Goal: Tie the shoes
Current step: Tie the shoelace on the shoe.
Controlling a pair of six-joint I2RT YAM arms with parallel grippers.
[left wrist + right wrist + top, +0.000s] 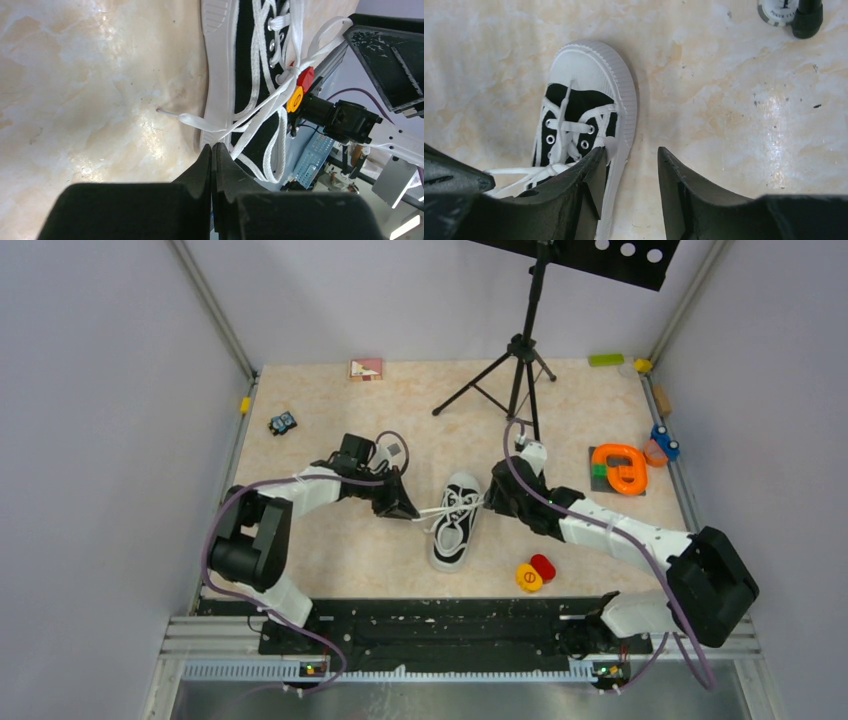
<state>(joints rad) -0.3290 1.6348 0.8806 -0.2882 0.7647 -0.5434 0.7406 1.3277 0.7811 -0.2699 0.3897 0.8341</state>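
The only writing I can make out is on a round chip [780, 11] at the far edge of the right wrist view: "POKER", with the next word cut off. It lies beside a black tripod foot [807, 21]. Over to the right a dark tray [597, 487] carries an orange looped piece [622, 468] and a small green block [599, 470]. The sneaker [456, 522] lies about mid-tabletop [340, 560] between the two arms, toe cap pointing away from them, its eyelets loosely threaded. The left hand [212, 148] is clenched on a white lace [430, 512], drawn straight out from the shoe. The right hand [630, 153] is spread apart at the sneaker's other side, one finger against a white lace. A red disc [543, 566] and a yellow disc [528, 578] sit touching nearby.
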